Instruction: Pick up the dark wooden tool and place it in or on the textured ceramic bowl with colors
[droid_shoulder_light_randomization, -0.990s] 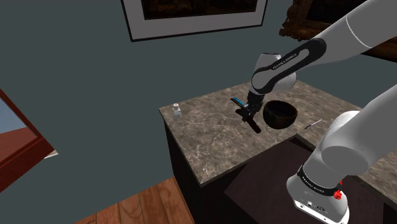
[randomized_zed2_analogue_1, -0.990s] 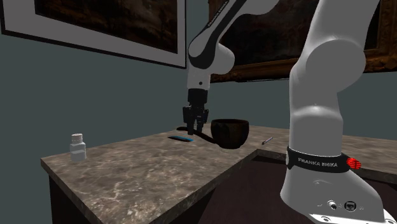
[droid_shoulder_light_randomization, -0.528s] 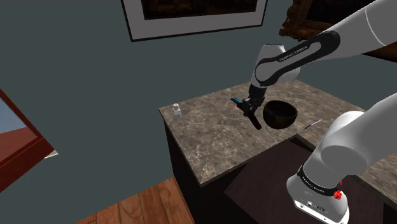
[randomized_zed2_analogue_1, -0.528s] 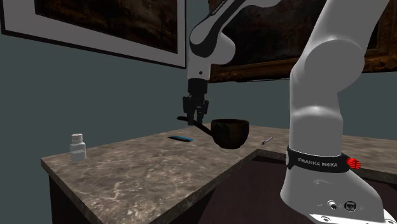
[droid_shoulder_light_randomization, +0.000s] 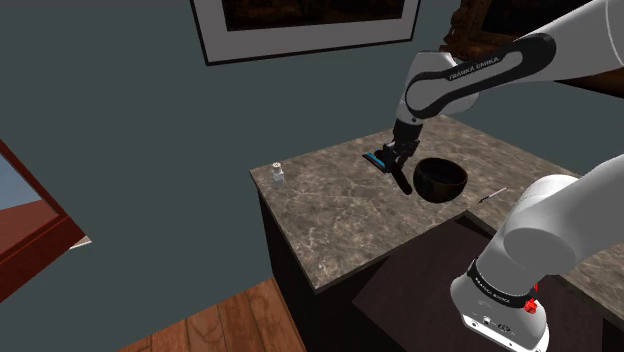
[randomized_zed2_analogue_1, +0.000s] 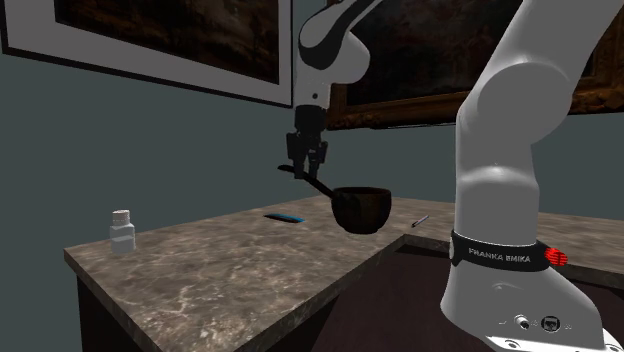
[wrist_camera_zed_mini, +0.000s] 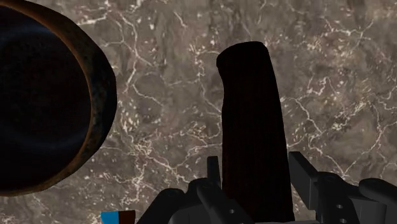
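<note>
Tool (wrist_camera_zed_mini: 251, 114) hangs just beside the bowl (wrist_camera_zed_mini: 105, 95), above rim level, pinched partway along its length between the gripper's (wrist_camera_zed_mini: 254, 191) 2 fingers (wrist_camera_zed_mini: 304, 177). Judged rigid and light; an end hold risks pivoting, mid-handle grips steadier.

The shoulder view looks down from high beside the stand (droid_shoulder_light_randomization: 400, 285), well back, over the whole worktop (droid_shoulder_light_randomization: 330, 215). The second exterior view sits low, near the arm's (randomized_zed2_analogue_1: 510, 150) base, facing the far wall (randomized_zed2_analogue_1: 180, 150). Both share the worktop and bowl (droid_shoulder_light_randomization: 440, 180). The wrist view looks straight down from the hand (wrist_camera_zed_mini: 254, 175), close above the worktop
</note>
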